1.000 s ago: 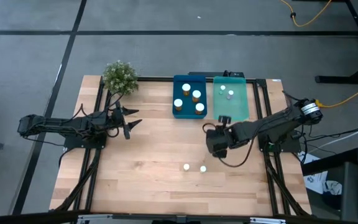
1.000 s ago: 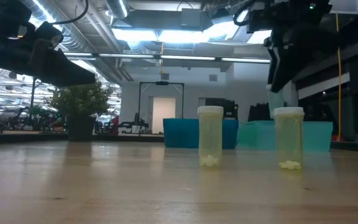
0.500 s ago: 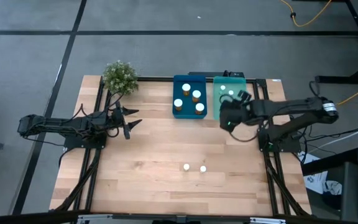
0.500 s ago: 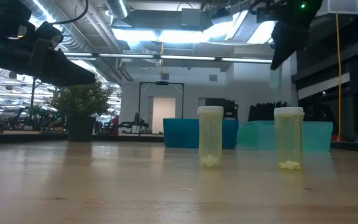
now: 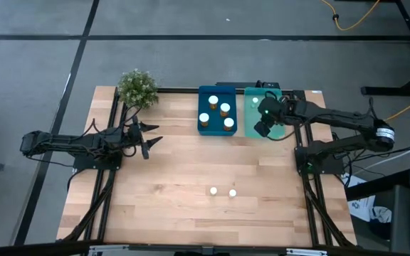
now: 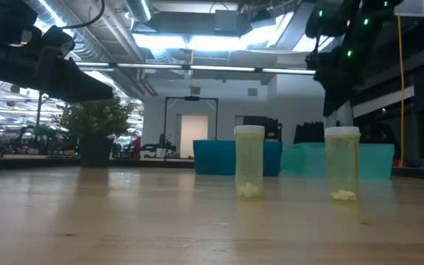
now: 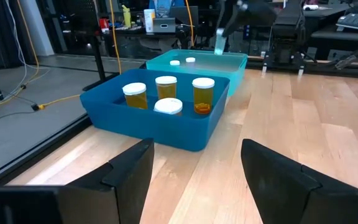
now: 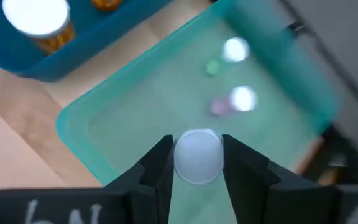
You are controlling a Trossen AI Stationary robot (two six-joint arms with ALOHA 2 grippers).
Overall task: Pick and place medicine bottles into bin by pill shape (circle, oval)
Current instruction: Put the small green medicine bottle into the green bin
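My right gripper (image 8: 197, 148) is shut on a pale medicine bottle with a white cap (image 8: 197, 157), above the near part of the teal bin (image 5: 250, 122). Two more white-capped bottles (image 8: 235, 50) stand in that bin. The dark blue bin (image 5: 202, 92) beside it holds several amber bottles (image 7: 203, 94). Two pale bottles (image 6: 249, 160) (image 6: 342, 163) stand upright on the table near its middle. My left gripper (image 7: 194, 180) stays open at the table's left side, with nothing between its fingers. My right gripper pinches the pale bottle between its two fingers, at the sides just under the white cap (image 8: 197, 134). The fingers come from above, slanting down. The bottle (image 7: 219, 42) hangs below them, lifted clear over the teal bin.
A small potted plant (image 5: 137, 87) stands at the far left corner. Bare wood lies between the two bins and the two standing bottles (image 5: 223, 192). Black frame rails run along the table's left and right sides.
My right gripper has carried the pale bottle from above the table's middle toward the far edge and slightly right, and now hangs over the teal bin. Its wrist has rolled on the way. It has stayed shut on the bottle.
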